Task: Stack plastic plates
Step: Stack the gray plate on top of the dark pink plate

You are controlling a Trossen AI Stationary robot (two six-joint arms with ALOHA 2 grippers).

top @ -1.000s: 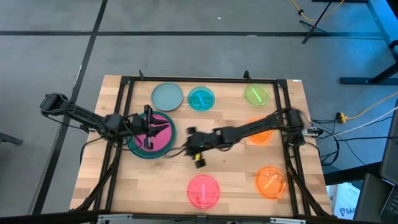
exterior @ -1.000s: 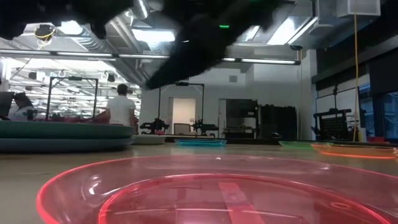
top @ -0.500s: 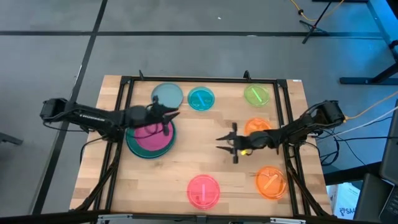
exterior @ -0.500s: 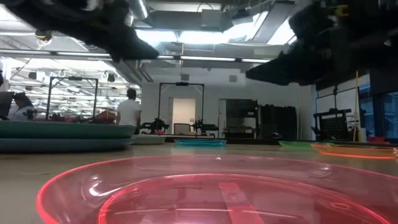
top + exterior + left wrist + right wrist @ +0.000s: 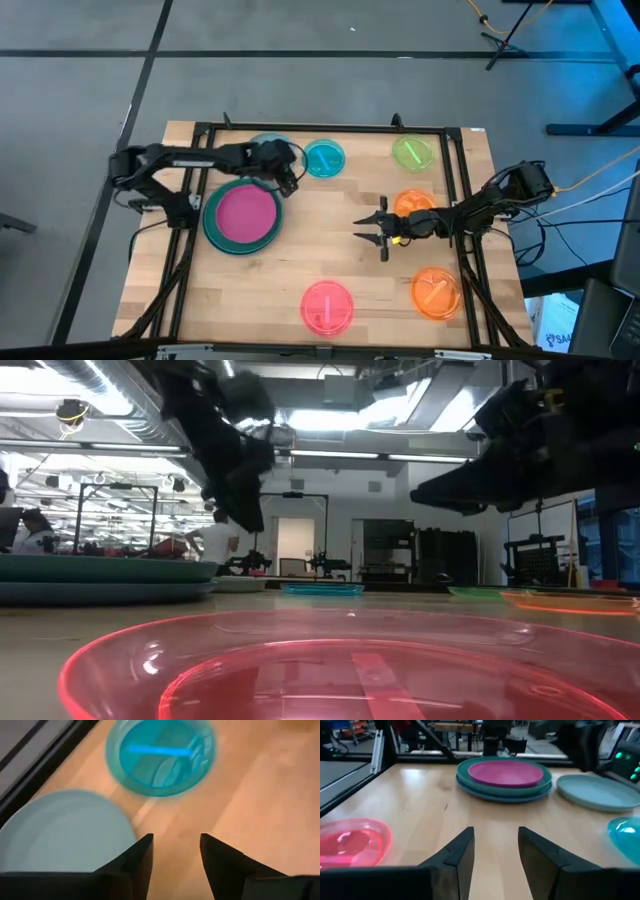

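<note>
A stack (image 5: 242,215) with a magenta plate on top of teal and blue ones lies left of centre, also in the right wrist view (image 5: 504,775). On the bare wood lie a pale blue plate (image 5: 266,150), a small teal plate (image 5: 323,158), a lime one (image 5: 412,152), two orange ones (image 5: 435,292) (image 5: 412,200) and a pink one (image 5: 327,305). My left gripper (image 5: 287,178) hovers open between the pale blue plate (image 5: 60,830) and the teal plate (image 5: 160,755). My right gripper (image 5: 368,232) hangs open over bare wood right of centre.
A black frame (image 5: 200,130) runs around the working area. My right arm crosses over the upper orange plate. The pink plate (image 5: 350,670) fills the foreground of the low view. People stand in the room behind the table. Bare wood (image 5: 320,240) lies between the stack and my right gripper.
My left gripper has moved from above the magenta-topped stack toward the far edge, to the gap between the pale blue and teal plates. My right gripper has drawn back from beside the stack toward the table's right, then held still. The plates have stayed put.
</note>
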